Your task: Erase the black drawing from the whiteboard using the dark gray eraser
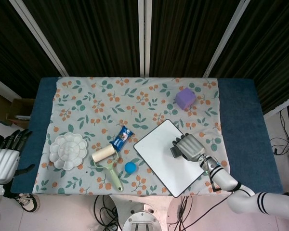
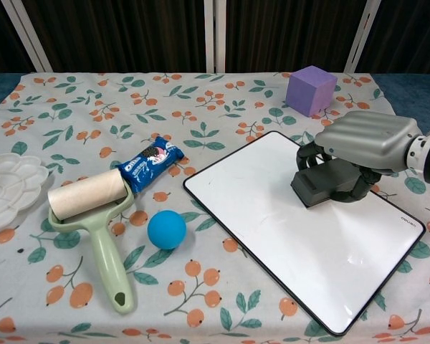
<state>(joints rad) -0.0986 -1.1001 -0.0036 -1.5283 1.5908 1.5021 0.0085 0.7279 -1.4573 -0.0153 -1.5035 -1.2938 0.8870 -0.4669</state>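
The whiteboard (image 2: 272,229) (image 1: 159,154) lies tilted on the flowered cloth, its white face showing no black marks. My right hand (image 2: 369,140) (image 1: 190,147) grips the dark gray eraser (image 2: 326,185) (image 1: 176,150) from above and presses it on the board's right half, near the far right edge. My left hand (image 1: 4,159) hangs off the table's left side in the head view, fingers apart, holding nothing; the chest view does not show it.
A purple cube (image 2: 311,89) stands behind the board. To the left lie a blue snack packet (image 2: 150,163), a green-handled lint roller (image 2: 93,215), a blue ball (image 2: 166,229) and a white paint palette (image 2: 7,188).
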